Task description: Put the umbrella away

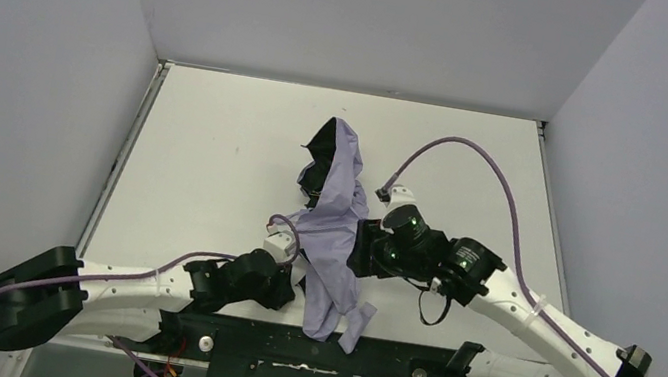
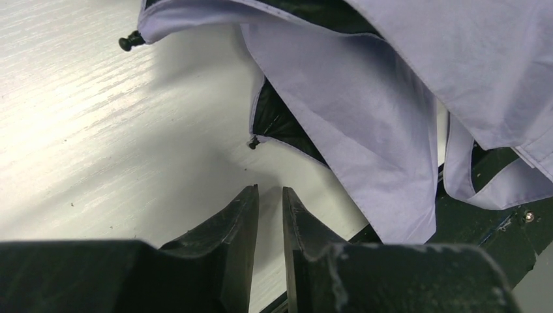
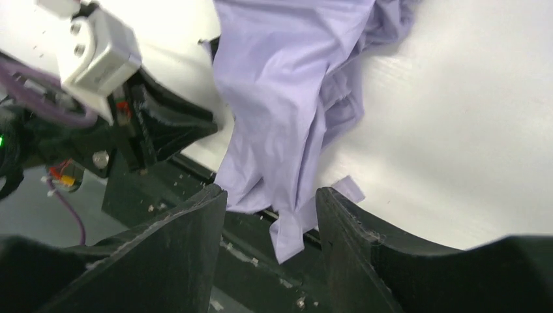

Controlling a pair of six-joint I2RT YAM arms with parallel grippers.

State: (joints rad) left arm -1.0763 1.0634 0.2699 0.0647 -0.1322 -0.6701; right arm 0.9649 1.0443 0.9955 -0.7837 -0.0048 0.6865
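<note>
Umbrella (image 1: 333,234) — lavender canopy crumpled — lies on the table (image 1: 215,149).

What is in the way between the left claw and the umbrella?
Nothing visible. In the left wrist view, only bare table lies between the left claw and the umbrella, whose lavender fabric is just ahead and to the right. The claw's jaws stand slightly apart, holding nothing.

White table (image 1: 213,159), grey walls (image 1: 28,49), black base plate (image 1: 383,363) along near edge

Left tool (image 2: 270,190) barely parted; right tool (image 3: 272,193) wide
</note>
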